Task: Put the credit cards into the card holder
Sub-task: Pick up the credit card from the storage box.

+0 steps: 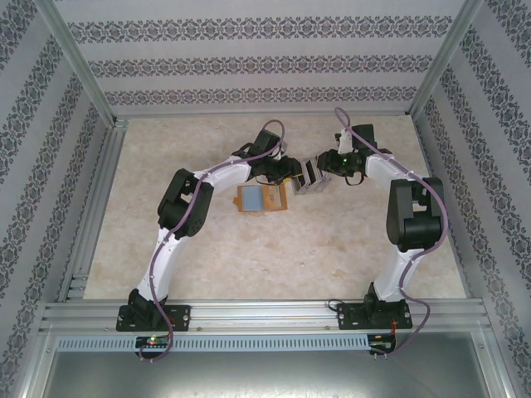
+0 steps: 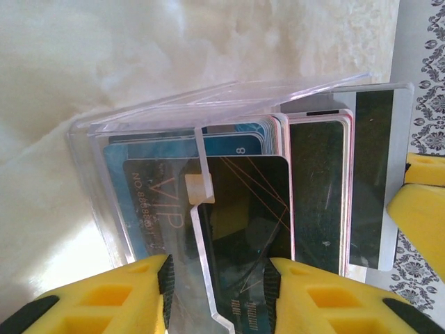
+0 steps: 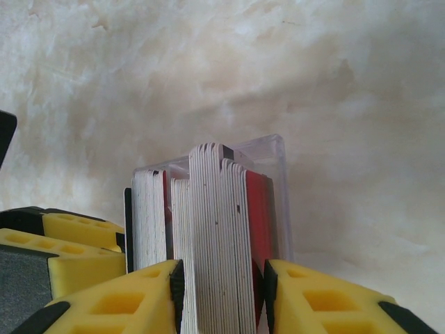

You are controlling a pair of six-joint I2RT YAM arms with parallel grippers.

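Observation:
The credit cards (image 1: 309, 174) stand as a fanned stack inside a clear plastic case (image 2: 139, 125), held off the table between both grippers. My right gripper (image 3: 219, 299) is clamped on the stack edge-on, its black pads pressed against the white card edges (image 3: 219, 236) and a red card (image 3: 259, 223). My left gripper (image 2: 217, 292) is open, its fingers either side of a dark card (image 2: 243, 229) and the case's clear flap, with a gap at the left pad. The card holder (image 1: 259, 199), an orange wallet, lies open on the table, pale blue pockets up, just left of the stack.
The table is pale marbled stone (image 1: 249, 257). Patterned walls and a metal frame (image 1: 83, 224) enclose it. The right gripper's yellow finger (image 2: 421, 209) shows at the edge of the left wrist view.

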